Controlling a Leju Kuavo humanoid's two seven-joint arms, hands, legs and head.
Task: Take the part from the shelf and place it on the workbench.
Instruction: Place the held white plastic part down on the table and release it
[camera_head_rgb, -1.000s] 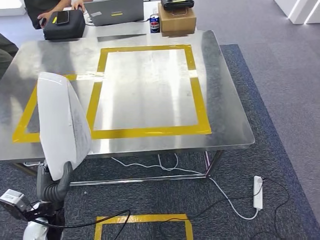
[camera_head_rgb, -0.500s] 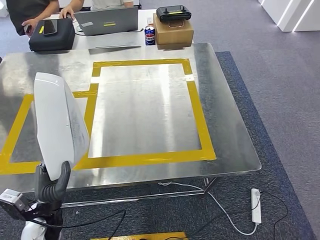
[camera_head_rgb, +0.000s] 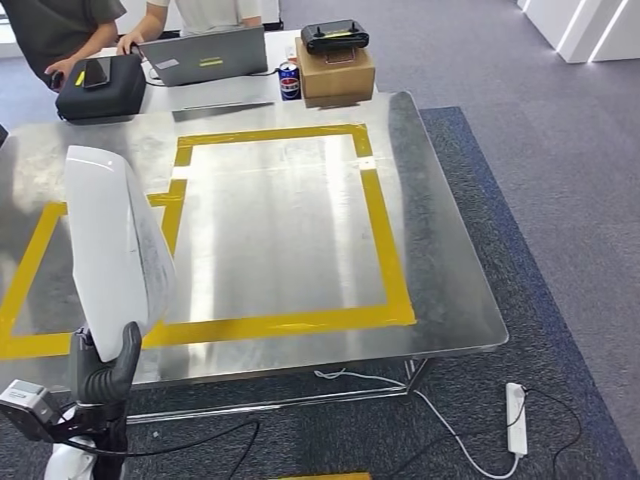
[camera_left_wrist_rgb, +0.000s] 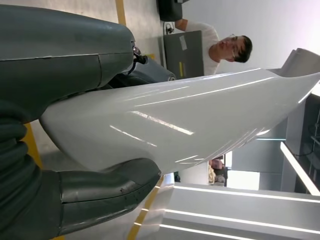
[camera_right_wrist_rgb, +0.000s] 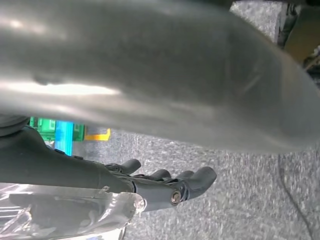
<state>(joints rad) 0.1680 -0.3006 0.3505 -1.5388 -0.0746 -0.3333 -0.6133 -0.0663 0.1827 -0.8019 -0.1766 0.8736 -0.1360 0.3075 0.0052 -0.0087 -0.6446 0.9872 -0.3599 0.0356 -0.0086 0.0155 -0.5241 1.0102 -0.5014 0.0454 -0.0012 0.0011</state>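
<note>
Left hand (camera_head_rgb: 102, 370) grips the part (camera_head_rgb: 113, 245), a white glossy curved shell, held upright at the workbench's near-left edge, off the surface, not set down. In the left wrist view the thick grey thumb (camera_left_wrist_rgb: 109, 187) presses one face of the part (camera_left_wrist_rgb: 181, 120) and the darker fingers (camera_left_wrist_rgb: 147, 72) wrap the other face, so the hand (camera_left_wrist_rgb: 68, 125) is clamped on it.

Workbench (camera_head_rgb: 445, 250): shiny metal top, landmark for the rest. Small yellow tape outline (camera_head_rgb: 30, 270) on its left portion, partly hidden behind the part. Large yellow tape rectangle (camera_head_rgb: 396, 250) in the workbench's middle, bare metal inside it.

Beyond the workbench's far edge, left to right: a person (camera_head_rgb: 64, 25) leaning over a black case (camera_head_rgb: 102, 90), a grey laptop (camera_head_rgb: 207, 55) with another person's arm (camera_head_rgb: 151, 20) by it, a blue can (camera_head_rgb: 287, 80), a cardboard box (camera_head_rgb: 336, 72) with a black controller (camera_head_rgb: 334, 36) on top.

Under the workbench's near edge, white cable (camera_head_rgb: 362, 380) on grey carpet (camera_head_rgb: 573, 200) runs to a white power strip (camera_head_rgb: 516, 415) near the workbench's right corner. Darker blue carpet (camera_head_rgb: 521, 290) surrounds the workbench.

Right hand (camera_right_wrist_rgb: 166, 185) hangs over speckled carpet (camera_right_wrist_rgb: 234, 195), dark fingers (camera_right_wrist_rgb: 200, 177) loosely extended and slightly apart, holding nothing. A blurred grey body part crosses the wrist view above it.
</note>
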